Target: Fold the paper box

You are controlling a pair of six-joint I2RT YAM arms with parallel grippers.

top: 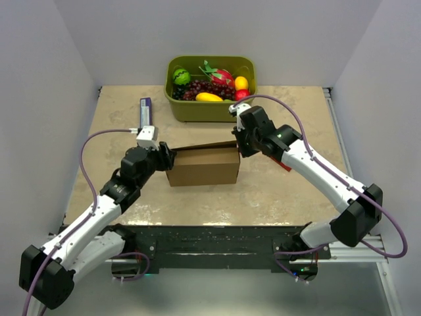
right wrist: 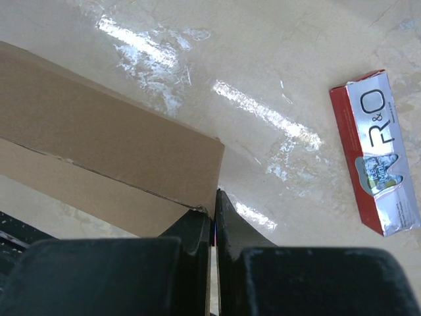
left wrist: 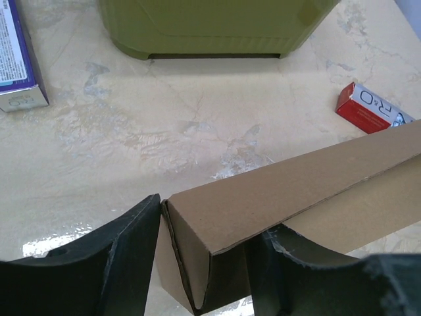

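The paper box (top: 204,166) is a brown cardboard box standing mid-table with its top flap slightly raised. My left gripper (top: 167,158) is at its left end. In the left wrist view the box's end corner (left wrist: 197,230) sits between the two fingers (left wrist: 125,257), and they are still closing on it. My right gripper (top: 238,143) is at the box's upper right corner. In the right wrist view its jaws (right wrist: 214,207) are pressed together, tips against the edge of the cardboard (right wrist: 118,138). Whether a thin flap is pinched between them is hidden.
An olive-green tub (top: 197,108) of fruit stands just behind the box. A purple-and-white carton (top: 145,112) lies at the back left. A red-and-silver packet (right wrist: 378,151) lies on the table right of the box, under my right arm. White walls enclose the table.
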